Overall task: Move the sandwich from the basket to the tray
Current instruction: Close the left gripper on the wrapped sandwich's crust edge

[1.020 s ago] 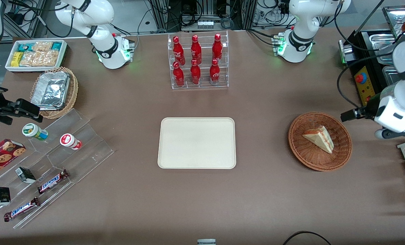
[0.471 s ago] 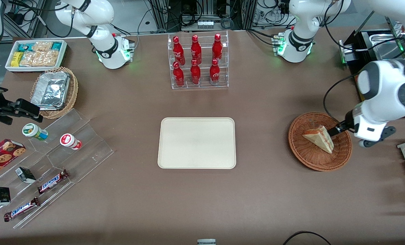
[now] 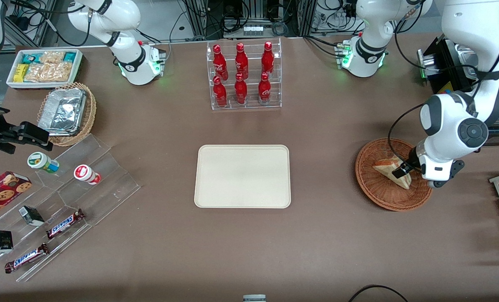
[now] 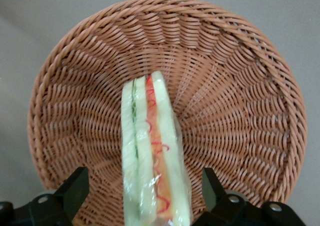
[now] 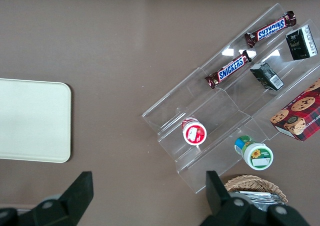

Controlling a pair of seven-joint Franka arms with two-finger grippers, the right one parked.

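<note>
The left arm's black two-finger gripper hangs spread wide over the round reddish-brown wicker basket, its 2 fingers straddling the pale triangular sandwich lying inside, long axis running straight between them; the cream rectangular tray waits well apart.

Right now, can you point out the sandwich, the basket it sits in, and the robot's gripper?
sandwich (image 4: pixel 155 161): left wrist view, on its striped cut side.
basket (image 3: pixel 379 197): front view, on its woven rim.
gripper (image 4: pixel 145 188): left wrist view, midway between its open fingertips, astride the sandwich.
</note>
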